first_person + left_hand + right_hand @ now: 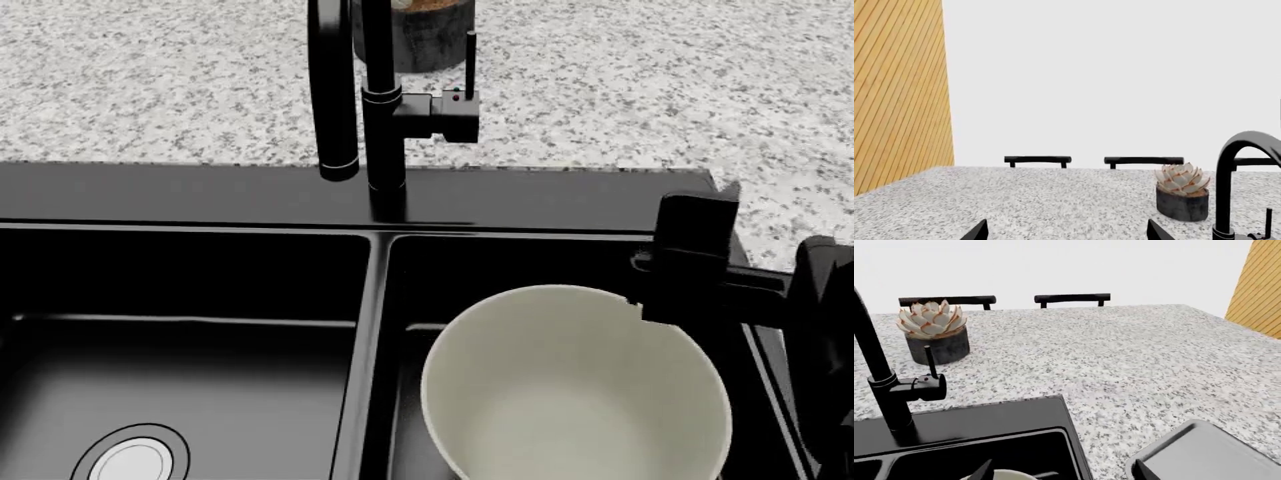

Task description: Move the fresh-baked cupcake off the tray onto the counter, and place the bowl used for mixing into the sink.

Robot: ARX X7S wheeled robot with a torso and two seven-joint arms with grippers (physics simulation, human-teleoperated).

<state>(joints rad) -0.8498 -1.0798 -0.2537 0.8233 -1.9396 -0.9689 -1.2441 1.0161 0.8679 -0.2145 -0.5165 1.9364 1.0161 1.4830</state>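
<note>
The pale cream bowl (574, 385) is in the right basin of the black sink (187, 300), under the tall black faucet (380, 100). Only a sliver of its rim (1009, 475) shows in the right wrist view. My right gripper (1062, 471) is open with its jaws wide apart, above the bowl's far rim and the sink's right edge; its black body (694, 275) shows beside the bowl. The silver-grey tray (1207, 452) lies on the granite counter (1121, 355) right of the sink. The cupcake is out of view. My left gripper (1066, 231) is open and empty over the counter (1054, 195).
A small dark grey pot with a succulent (935, 337) stands behind the faucet; it also shows in the left wrist view (1181, 192). Three black chair backs (1037, 160) stand beyond the counter's far edge. Slatted wood walls (894, 90) flank the counter. A round silver drain (130, 462) is in the left basin.
</note>
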